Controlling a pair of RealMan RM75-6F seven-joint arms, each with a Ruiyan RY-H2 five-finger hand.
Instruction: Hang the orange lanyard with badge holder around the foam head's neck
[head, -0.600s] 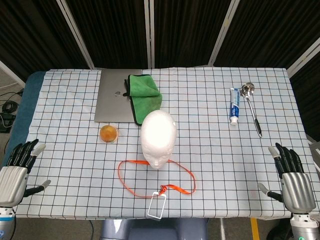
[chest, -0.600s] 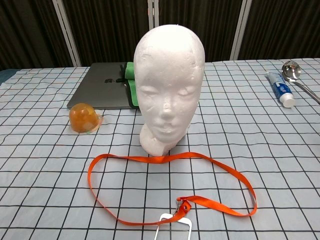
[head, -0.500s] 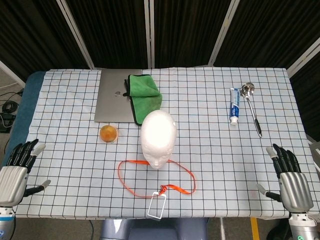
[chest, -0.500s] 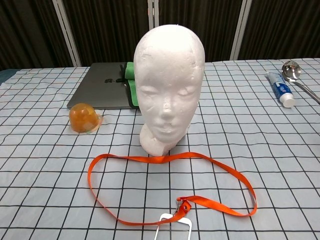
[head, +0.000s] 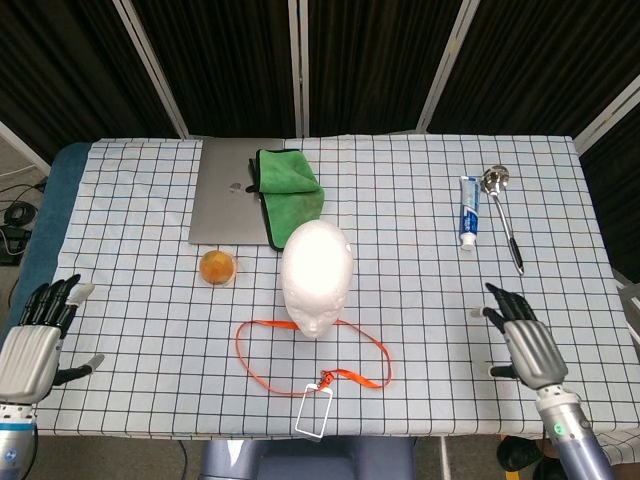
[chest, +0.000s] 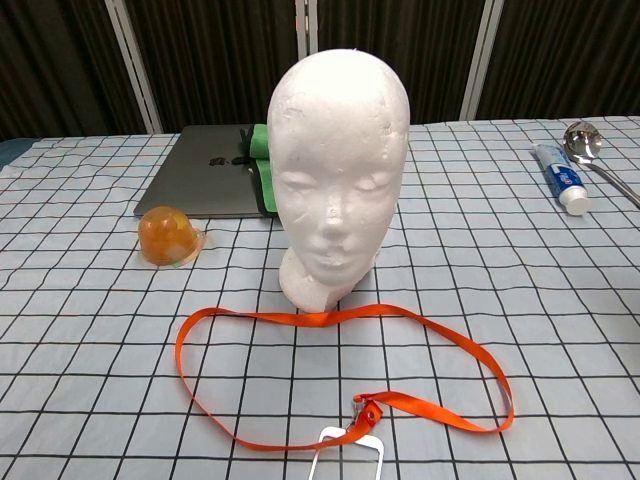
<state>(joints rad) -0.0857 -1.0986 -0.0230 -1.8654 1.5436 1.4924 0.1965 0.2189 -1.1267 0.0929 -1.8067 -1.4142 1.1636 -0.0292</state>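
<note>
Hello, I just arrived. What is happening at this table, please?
Nothing is held yet. The orange lanyard lies in a loop on the table in front of the foam head, not around its neck. The right hand hovers open over the cloth, right of the lanyard. The left hand waits open at the table's edge.

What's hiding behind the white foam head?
Behind the foam head sit a gray laptop and a green cloth lying partly over the laptop's right edge. From the chest view the head covers most of the cloth; whatever is under the cloth cannot be seen.
</note>
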